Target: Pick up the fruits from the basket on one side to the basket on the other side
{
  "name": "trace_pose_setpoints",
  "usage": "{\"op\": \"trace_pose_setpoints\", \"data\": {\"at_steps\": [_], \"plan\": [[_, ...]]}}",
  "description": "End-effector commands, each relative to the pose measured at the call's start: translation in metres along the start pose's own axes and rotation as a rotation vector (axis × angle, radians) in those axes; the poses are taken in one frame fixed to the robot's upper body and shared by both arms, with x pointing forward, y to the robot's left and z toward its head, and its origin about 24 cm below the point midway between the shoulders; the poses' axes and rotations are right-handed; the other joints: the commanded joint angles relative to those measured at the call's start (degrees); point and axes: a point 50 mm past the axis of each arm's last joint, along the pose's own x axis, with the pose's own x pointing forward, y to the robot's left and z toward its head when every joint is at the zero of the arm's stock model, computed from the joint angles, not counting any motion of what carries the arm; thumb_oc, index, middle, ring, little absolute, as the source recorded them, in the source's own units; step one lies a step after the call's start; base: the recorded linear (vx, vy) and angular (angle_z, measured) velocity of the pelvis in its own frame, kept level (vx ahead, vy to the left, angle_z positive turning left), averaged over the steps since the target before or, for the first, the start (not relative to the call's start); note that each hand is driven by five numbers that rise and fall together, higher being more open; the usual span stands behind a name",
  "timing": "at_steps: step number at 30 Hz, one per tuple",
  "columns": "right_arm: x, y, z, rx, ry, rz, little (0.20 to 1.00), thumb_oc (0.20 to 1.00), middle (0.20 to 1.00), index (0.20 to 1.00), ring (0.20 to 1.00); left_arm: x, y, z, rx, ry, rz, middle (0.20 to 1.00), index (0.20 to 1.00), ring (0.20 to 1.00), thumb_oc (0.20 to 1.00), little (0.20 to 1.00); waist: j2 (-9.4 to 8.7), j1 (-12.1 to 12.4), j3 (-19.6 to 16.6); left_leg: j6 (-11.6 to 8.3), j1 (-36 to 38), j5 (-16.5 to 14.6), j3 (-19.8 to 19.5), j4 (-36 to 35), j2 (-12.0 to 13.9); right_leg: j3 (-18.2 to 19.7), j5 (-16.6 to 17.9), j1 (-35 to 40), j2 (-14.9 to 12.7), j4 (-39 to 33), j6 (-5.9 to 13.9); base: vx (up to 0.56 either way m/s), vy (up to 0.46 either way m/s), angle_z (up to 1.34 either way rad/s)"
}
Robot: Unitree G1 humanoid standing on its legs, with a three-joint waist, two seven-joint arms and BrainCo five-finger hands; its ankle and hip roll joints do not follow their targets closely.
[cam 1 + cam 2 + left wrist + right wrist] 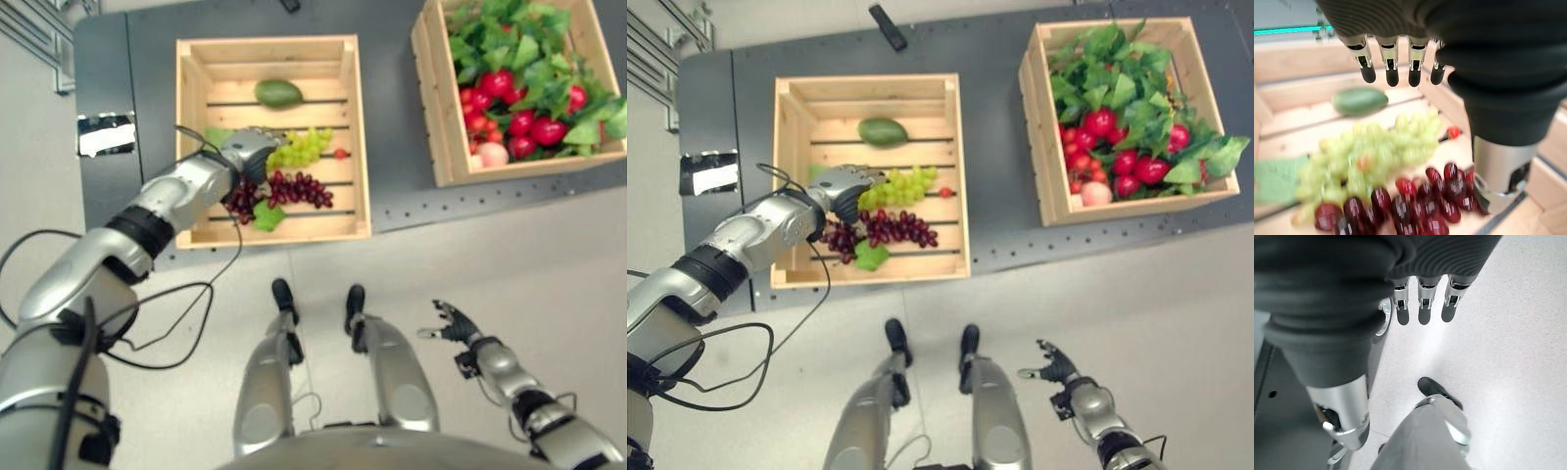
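The left wooden crate [358, 137] holds a green avocado [278, 94], a green grape bunch [304, 148], a dark red grape bunch [294, 189] and a small red fruit [339, 153]. My left hand [247, 152] hovers over the grapes inside this crate, fingers [1392, 68] straight and holding nothing. The green grapes [1371, 156] and red grapes [1415, 203] lie just below it. The right wooden crate [436, 108] is full of red fruits [519, 122] and green leaves. My right hand [453, 323] hangs low over the floor, fingers relaxed and open.
Both crates stand on a dark table [397, 69]. A black object [887, 26] lies at the table's far edge. A white label [106, 136] sits on the table's left part. Pale floor [549, 255] lies in front of the table.
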Motion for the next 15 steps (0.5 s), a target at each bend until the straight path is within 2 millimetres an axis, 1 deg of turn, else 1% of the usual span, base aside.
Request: {"op": "trace_pose_setpoints", "data": {"at_steps": [1, 2, 3, 4, 5, 6, 9, 10, 11, 14, 15], "plan": [[-0.002, -0.016, 0.014, -0.007, -0.08, -0.042, 1.0, 1.0, 1.0, 1.0, 1.0, 0.002, 0.023, -0.011, 0.007, 0.056, 0.095, 1.0, 1.0, 1.0, 1.0, 1.0, -1.91, -0.77, 0.76, -0.35, -0.89, -10.25, 1.4, 9.35, -0.21, 0.75, 9.0, -0.31, 1.02, -10.78, 5.17, 0.01, 0.007, -0.05], [-0.001, -0.016, 0.019, -0.004, -0.1, -0.043, 1.0, 1.0, 1.0, 1.0, 1.0, 0.001, 0.021, -0.014, 0.0, 0.071, 0.092, 1.0, 1.0, 1.0, 1.0, 1.0, -1.67, -0.77, 1.24, -0.8, -1.11, -11.72, 0.79, 9.99, 0.08, 1.34, 8.03, -0.74, 1.33, -10.05, 5.72, -0.05, 0.001, -0.06], [-0.001, -0.016, 0.02, -0.005, -0.101, -0.044, 1.0, 1.0, 1.0, 1.0, 1.0, 0.001, 0.021, -0.015, 0.0, 0.072, 0.094, 1.0, 1.0, 1.0, 1.0, 1.0, -1.98, -0.95, 1.3, -0.32, -1.95, -10.29, 1.53, 10.05, -0.03, 0.91, 9.22, -1.43, 0.99, -10.29, 5.15, -0.05, -0.01, -0.07], [-0.001, -0.018, 0.026, -0.009, -0.13, -0.047, 1.0, 1.0, 1.0, 1.0, 1.0, -0.001, 0.022, -0.019, -0.002, 0.091, 0.099, 1.0, 1.0, 1.0, 1.0, 1.0, -2.19, -1.12, 2.02, -0.28, -3.11, -10.4, 1.74, 10.68, 0.27, 1.22, 9.33, -2.44, 1.14, -10.2, 5.13, -0.03, -0.008, -0.08], [-0.001, -0.018, 0.025, -0.009, -0.128, -0.047, 1.0, 1.0, 1.0, 1.0, 1.0, -0.001, 0.021, -0.019, -0.003, 0.091, 0.098, 1.0, 1.0, 1.0, 1.0, 1.0, -1.84, -0.97, 1.76, -0.76, -2.61, -11.86, 0.99, 10.77, 0.41, 1.66, 8.15, -2.04, 1.48, -9.88, 5.69, 0.04, -0.002, -0.13], [-0.002, -0.019, 0.028, -0.01, -0.143, -0.049, 1.0, 1.0, 1.0, 1.0, 1.0, -0.002, 0.016, -0.022, -0.006, 0.103, 0.084, 1.0, 1.0, 1.0, 1.0, 1.0, -1.94, -1.11, 2.31, -0.72, -3.26, -12.05, 1.16, 11.2, 0.62, 1.78, 8.19, -2.68, 1.53, -9.65, 5.74, 0.04, 0.002, -0.1], [-0.002, -0.022, 0.035, -0.012, -0.175, -0.054, 1.0, 1.0, 1.0, 1.0, 1.0, -0.003, 0.016, -0.023, -0.01, 0.114, 0.087, 1.0, 1.0, 1.0, 1.0, 1.0, -2.11, -1.29, 3.7, -0.7, -5.34, -12.2, 1.16, 12.34, 0.98, 2.05, 8.4, -4.65, 1.63, -9.24, 5.6, -0.05, -0.024, -0.04], [-0.001, -0.025, 0.044, -0.018, -0.204, -0.062, 1.0, 1.0, 1.0, 1.0, 1.0, -0.003, 0.016, -0.025, -0.012, 0.123, 0.089, 1.0, 1.0, 1.0, 1.0, 1.0, -2.19, -1.42, 4.57, -0.69, -6.74, -12.28, 1.04, 13.12, 1.15, 2.17, 8.55, -5.96, 1.64, -8.87, 5.56, -0.05, -0.02, -0.03], [-0.001, -0.025, 0.044, -0.018, -0.204, -0.062, 1.0, 1.0, 1.0, 1.0, 1.0, -0.003, 0.016, -0.025, -0.012, 0.123, 0.089, 1.0, 1.0, 1.0, 1.0, 1.0, -2.16, -1.45, 4.52, -0.69, -6.87, -12.3, 1.03, 13.2, 1.16, 2.16, 8.54, -6.07, 1.64, -8.83, 5.55, -0.05, -0.017, -0.02], [0.0, -0.03, 0.055, -0.019, -0.242, -0.081, 1.0, 1.0, 1.0, 1.0, 1.0, -0.003, 0.013, -0.027, -0.026, 0.142, 0.088, 1.0, 1.0, 1.0, 1.0, 1.0, -2.36, -1.74, 5.29, -0.7, -9.21, -12.2, 1.09, 13.8, 1.42, 2.21, 8.91, -8.11, 1.7, -8.83, 5.53, -0.02, -0.01, -0.01], [0.0, -0.03, 0.055, -0.019, -0.242, -0.081, 1.0, 1.0, 1.0, 1.0, 1.0, -0.003, 0.013, -0.027, -0.026, 0.142, 0.088, 1.0, 1.0, 1.0, 1.0, 1.0, -2.35, -1.75, 5.29, -0.7, -9.24, -12.21, 1.08, 13.82, 1.43, 2.21, 8.91, -8.13, 1.71, -8.82, 5.53, 0.0, 0.0, 0.0]]}}
